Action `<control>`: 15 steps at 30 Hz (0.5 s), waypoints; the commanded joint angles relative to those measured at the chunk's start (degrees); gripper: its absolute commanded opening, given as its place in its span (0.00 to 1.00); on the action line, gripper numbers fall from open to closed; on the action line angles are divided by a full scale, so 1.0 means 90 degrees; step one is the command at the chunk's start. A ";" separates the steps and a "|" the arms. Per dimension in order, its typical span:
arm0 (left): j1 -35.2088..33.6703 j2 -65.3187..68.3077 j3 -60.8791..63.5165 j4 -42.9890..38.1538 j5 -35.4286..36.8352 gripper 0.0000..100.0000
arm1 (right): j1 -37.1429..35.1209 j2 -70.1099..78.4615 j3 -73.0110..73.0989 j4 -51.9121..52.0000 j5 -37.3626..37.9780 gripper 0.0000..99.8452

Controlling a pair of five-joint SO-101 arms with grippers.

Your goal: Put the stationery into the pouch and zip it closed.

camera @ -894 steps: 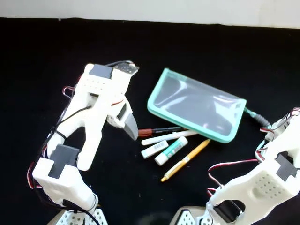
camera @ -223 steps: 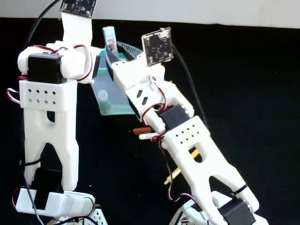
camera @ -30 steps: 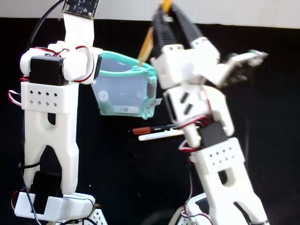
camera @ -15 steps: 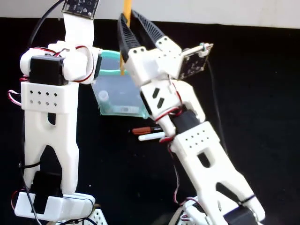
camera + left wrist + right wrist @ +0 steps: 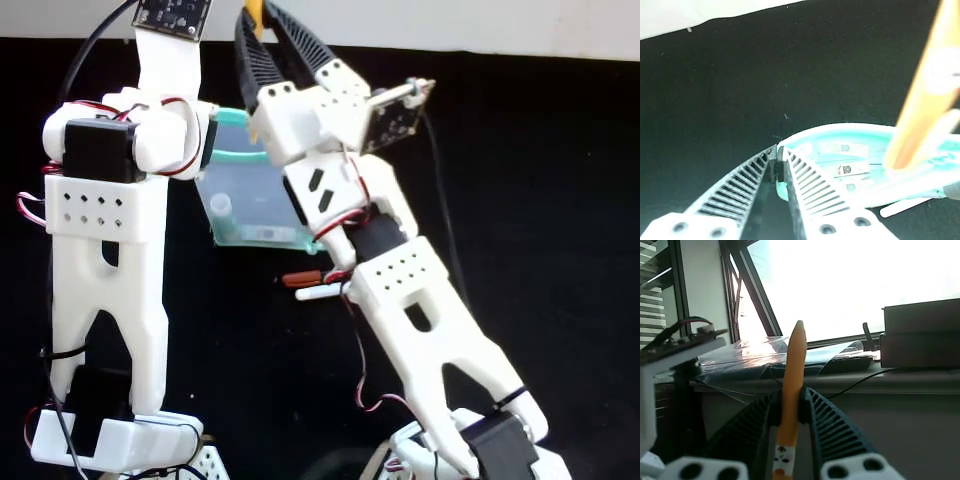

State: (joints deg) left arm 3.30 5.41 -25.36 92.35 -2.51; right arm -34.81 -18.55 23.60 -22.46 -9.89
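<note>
**A:** Pouch (image 5: 255,200) loading, so which step is this?

**B:** Mid-insertion, I'd judge. The right pincer (image 5: 789,399) is clamped on the orange pencil (image 5: 792,360) at the top centre of the high view. The tapered end is up and the lower end is at the pouch mouth; whether it is past the rim I can't tell. The left pincer (image 5: 776,154) is pinched tight on the teal rim, holding the pouch up with its mouth open.

**A:** What's in it?

**B:** A small white-capped tube (image 5: 222,210) and some labelled pieces I can't identify. A red-brown pen (image 5: 300,279) and a white pen (image 5: 318,292) lie on the worktop (image 5: 540,200) just below the pouch, centre frame.

**A:** Next?

**B:** Sink the pencil into the opening and let go; it's long, so it probably needs tilting. Then both pens, then the zip.
</note>
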 commanded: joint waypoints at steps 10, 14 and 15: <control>0.0259 0.0181 0.0571 -0.0049 0.0010 0.01 | -0.0073 0.0454 0.0737 -0.0161 0.0068 0.01; 0.0249 0.0239 0.0562 -0.0059 0.0029 0.01 | -0.0083 -0.0122 0.1236 -0.0151 0.0068 0.01; 0.0249 0.0317 0.0552 -0.0059 0.0029 0.01 | -0.0122 -0.0327 0.1353 -0.0151 0.0068 0.01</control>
State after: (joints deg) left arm 3.30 5.41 -25.01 91.21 -2.51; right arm -34.99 -17.23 33.54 -23.25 -9.71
